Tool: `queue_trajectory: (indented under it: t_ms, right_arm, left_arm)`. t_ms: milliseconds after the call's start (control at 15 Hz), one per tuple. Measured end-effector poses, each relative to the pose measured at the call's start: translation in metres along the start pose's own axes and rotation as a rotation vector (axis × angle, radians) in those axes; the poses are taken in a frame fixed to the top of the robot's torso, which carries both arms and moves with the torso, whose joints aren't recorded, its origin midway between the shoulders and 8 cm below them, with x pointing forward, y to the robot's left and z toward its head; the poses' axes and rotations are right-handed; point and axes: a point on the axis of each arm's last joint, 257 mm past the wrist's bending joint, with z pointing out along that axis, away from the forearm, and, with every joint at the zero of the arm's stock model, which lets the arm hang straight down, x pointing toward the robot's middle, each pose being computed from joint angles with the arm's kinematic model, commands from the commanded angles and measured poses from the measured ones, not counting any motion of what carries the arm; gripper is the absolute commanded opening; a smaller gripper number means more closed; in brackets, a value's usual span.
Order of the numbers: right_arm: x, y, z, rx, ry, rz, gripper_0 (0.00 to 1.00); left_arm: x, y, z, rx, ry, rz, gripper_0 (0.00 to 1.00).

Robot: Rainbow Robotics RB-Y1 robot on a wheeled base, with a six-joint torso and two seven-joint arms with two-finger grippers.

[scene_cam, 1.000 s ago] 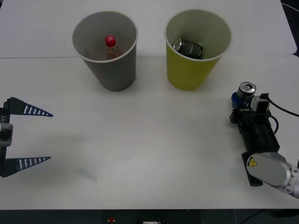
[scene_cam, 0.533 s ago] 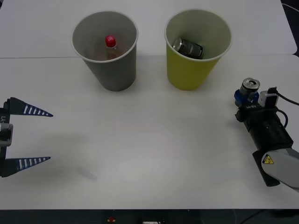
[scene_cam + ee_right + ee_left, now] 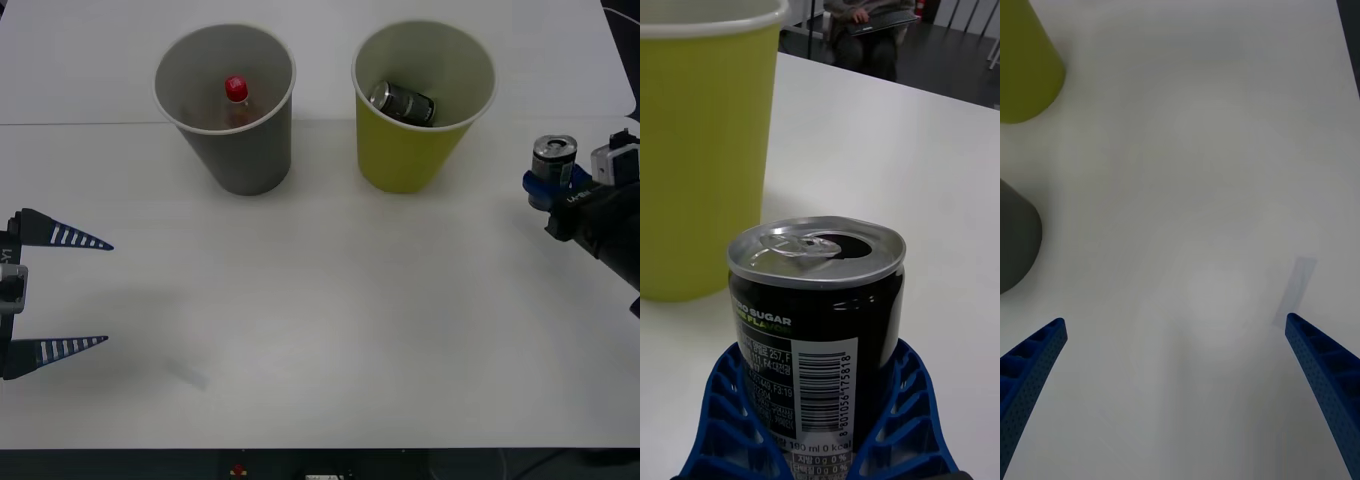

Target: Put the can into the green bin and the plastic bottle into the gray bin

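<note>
The right pincer [image 3: 548, 186] pinches an upright can [image 3: 817, 330] between its blue fingers [image 3: 730, 420], at the worktop's [image 3: 330, 300] right edge beside the green bin [image 3: 422, 110]. The label reads "SUGAR", "190 ml 0 kcal" and a barcode; smaller print is illegible. A second can [image 3: 402, 102] lies in the green bin; the plastic bottle [image 3: 237, 99] stands in the gray bin [image 3: 230, 105], body half hidden. The left pincer [image 3: 60, 292] rests spread wide at the left.

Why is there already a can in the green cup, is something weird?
Nothing is spilled or broken. One can lies tipped inside the green bin, while the right gripper holds a second can upright beside it.
</note>
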Motion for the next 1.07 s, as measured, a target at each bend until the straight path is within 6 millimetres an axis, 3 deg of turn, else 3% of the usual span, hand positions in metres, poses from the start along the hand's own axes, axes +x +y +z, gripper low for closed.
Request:
queue_trajectory:
  t_ms: [200, 600, 867, 1067]
  right_arm:
    - [-0.024, -0.002, -0.029, -0.06, 0.058, -0.024, 0.0]
    - [-0.047, -0.011, -0.077, -0.149, 0.184, 0.054, 0.0]
    - [-0.066, -0.001, -0.093, -0.177, 0.244, 0.173, 0.0]
    - [-0.086, 0.001, -0.094, -0.174, 0.299, 0.178, 0.0]
  left_arm:
    - [0.0, 0.0, 0.0, 0.0, 0.0, 0.0, 1.0]
    - [0.0, 0.0, 0.0, 0.0, 0.0, 0.0, 1.0]
    - [0.0, 0.0, 0.0, 0.0, 0.0, 0.0, 1.0]
    - [0.0, 0.0, 0.0, 0.0, 0.0, 0.0, 1.0]
